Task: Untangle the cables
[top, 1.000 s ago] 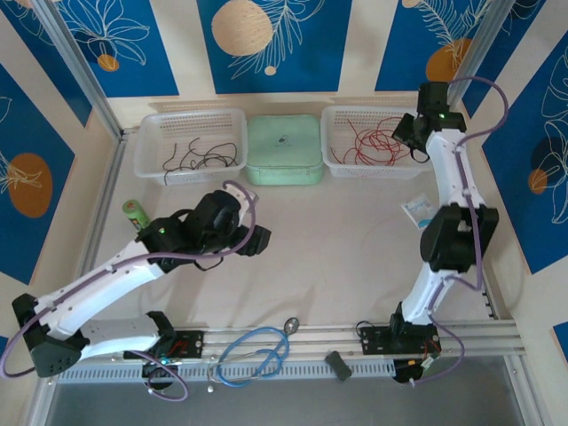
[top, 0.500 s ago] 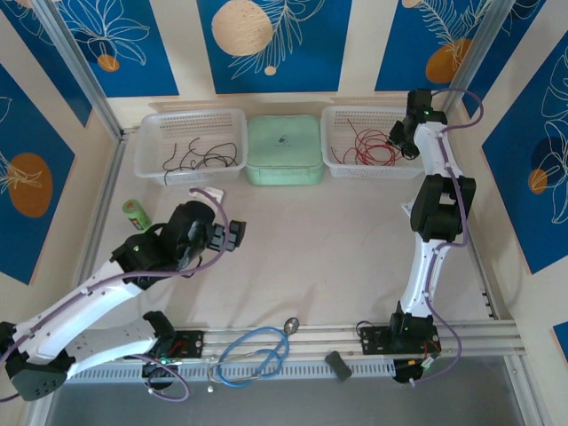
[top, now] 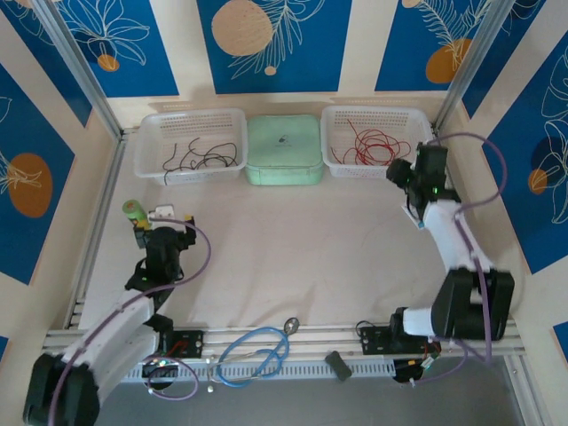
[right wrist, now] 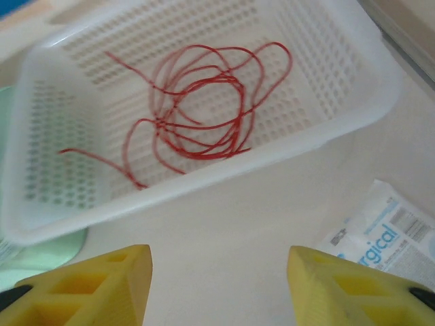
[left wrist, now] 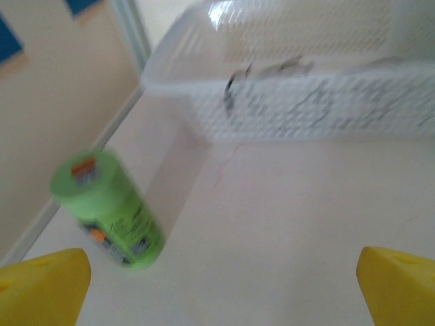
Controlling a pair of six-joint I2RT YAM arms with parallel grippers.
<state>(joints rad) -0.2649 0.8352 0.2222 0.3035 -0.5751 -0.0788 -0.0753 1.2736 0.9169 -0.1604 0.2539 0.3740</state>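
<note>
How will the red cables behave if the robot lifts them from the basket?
The red cables are thin and lie in loose overlapping loops, so they are probably floppy and light. Lifted at one point, they would likely sag and drag the whole bundle.

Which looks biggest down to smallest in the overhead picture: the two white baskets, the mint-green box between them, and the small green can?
1. The left basket and the right basket: about equal, too alike to rank.
2. The mint-green box, clearly narrower than either.
3. The green can, by far the smallest.
</note>
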